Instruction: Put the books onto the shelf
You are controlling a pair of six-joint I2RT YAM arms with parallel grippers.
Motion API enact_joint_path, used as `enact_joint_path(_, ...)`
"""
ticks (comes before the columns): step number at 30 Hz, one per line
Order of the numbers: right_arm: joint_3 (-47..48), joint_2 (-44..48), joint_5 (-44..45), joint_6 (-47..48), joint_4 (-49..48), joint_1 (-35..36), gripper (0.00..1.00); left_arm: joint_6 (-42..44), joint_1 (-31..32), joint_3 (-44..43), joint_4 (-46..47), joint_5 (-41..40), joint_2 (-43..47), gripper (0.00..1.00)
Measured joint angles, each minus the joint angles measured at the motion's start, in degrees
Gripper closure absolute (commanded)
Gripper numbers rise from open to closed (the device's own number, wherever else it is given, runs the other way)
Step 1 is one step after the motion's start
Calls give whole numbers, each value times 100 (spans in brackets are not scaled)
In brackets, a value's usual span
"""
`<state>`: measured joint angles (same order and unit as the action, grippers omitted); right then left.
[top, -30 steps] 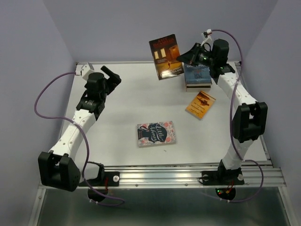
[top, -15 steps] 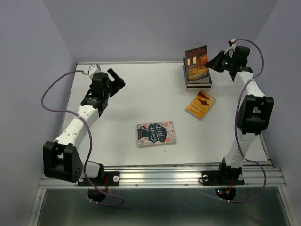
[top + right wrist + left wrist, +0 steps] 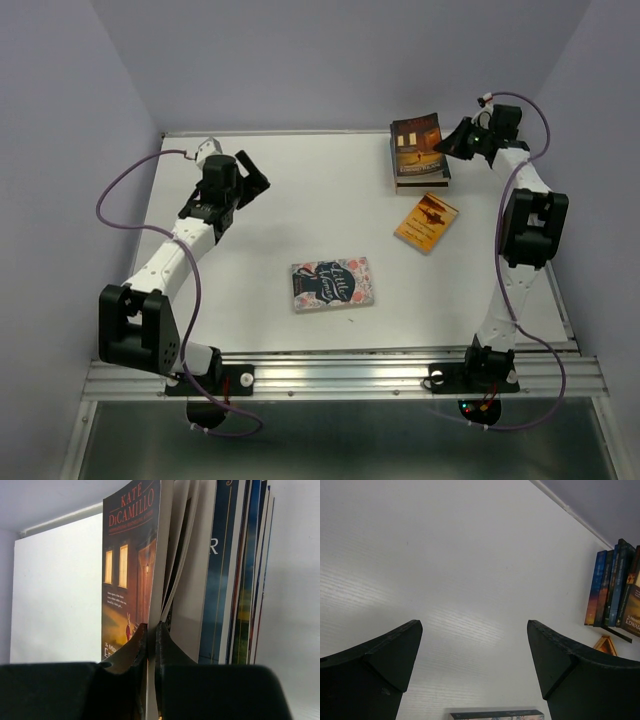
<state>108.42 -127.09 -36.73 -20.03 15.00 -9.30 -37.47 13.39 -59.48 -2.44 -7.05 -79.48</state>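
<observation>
**White table (image 3: 250, 240): squaring the top book**

The brown-cover book (image 3: 131, 560) lies atop the stack (image 3: 420, 176) at the far right, its edge pinched in my right hand (image 3: 151, 635). I'd square its edges before releasing. Left hand (image 3: 475, 635) gapes wide, empty.

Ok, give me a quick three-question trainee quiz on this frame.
1. True or false: the left gripper is shut on a book.
2. The right gripper is: A open above the table; B shut on the brown glossy paperback with lit windows; C shut on a pen.
3. How many paperbacks lie alone on the white table?
Key: 1 false, it is open. 2 B. 3 Two: the orange paperback and the navy flowered paperback.
</observation>
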Motion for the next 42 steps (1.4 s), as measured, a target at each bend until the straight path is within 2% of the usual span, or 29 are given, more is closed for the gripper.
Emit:
enact_joint_path(11, 295, -186, 72, 105, 173, -44, 97, 68, 0, -2, -7, 127, -146, 1)
enact_joint_path(19, 643, -420, -92, 140, 387, -118, 84, 356, 0, -68, -20, 400, -184, 1)
enact_joint_path(25, 793, -522, -201, 146, 431, -122, 82, 518, 0, -107, -63, 647, -372, 1)
enact_joint_path(28, 841, -560, -205, 155, 457, -125, 74, 586, 0, -179, -92, 750, -474, 1)
enact_joint_path(29, 846, -566, -197, 170, 459, -125, 67, 603, 0, -195, -96, 778, -490, 1)
enact_joint_path(32, 846, -595, -114, 219, 527, -125, 62, 651, 0, -212, -133, 831, -496, 1)
enact_joint_path(33, 846, -610, -101, 227, 549, -129, 52, 662, 0, -216, -142, 837, -496, 1)
enact_joint_path(36, 846, -669, -68, 208, 603, -142, 47, 695, 0, -219, -179, 855, -496, 1)
enact_joint_path(42, 870, -678, -81, 170, 601, -149, 45, 721, 2, -216, -208, 874, -494, 1)
